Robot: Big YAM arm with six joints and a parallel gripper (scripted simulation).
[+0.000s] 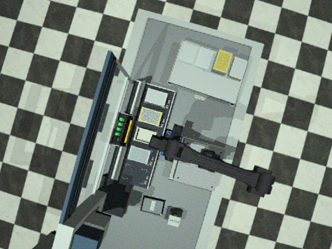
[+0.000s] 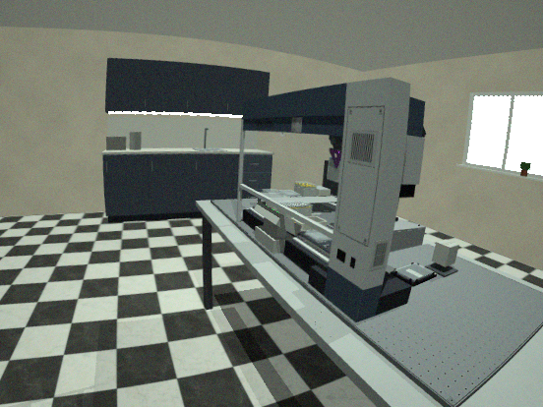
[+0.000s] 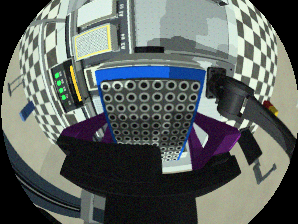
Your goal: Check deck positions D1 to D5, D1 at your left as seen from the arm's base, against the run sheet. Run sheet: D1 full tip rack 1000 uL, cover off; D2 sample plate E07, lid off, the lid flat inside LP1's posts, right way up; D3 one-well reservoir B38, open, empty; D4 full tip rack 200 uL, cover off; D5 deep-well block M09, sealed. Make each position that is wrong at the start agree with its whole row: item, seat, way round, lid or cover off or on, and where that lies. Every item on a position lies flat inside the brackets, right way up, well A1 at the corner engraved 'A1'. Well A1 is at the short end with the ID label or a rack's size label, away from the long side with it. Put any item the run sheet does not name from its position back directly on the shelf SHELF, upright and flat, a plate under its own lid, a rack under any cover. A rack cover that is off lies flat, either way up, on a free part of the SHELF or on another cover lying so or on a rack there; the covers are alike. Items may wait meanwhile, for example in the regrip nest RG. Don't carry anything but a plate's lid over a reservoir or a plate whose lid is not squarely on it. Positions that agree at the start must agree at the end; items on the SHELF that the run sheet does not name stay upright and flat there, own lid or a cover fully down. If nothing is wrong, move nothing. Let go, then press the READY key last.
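My gripper [image 3: 150, 111] is shut on a blue-framed tip rack [image 3: 148, 112] with a grey hole grid, its purple fingers on the two sides. In the overhead view the gripper [image 1: 171, 136] holds the rack [image 1: 168, 133] just beside the deck row, level with the cream reservoir [image 1: 145, 135]. Along the deck lie a white covered block [image 1: 155, 97], a yellow tip rack [image 1: 150, 115], the reservoir, and a grey well plate [image 1: 139, 154]. The deck position [image 1: 135, 173] at the near end is bare. The rack's label is not readable.
The shelf [image 1: 208, 70] at the far end carries two pale items, a yellow rack [image 1: 223, 61] and another pale item [image 1: 238, 68]. A ribbed plate [image 1: 194, 175] lies under the arm. A small nest [image 1: 152, 205] and the green key [image 1: 175, 214] sit near the gantry foot [image 1: 114, 198].
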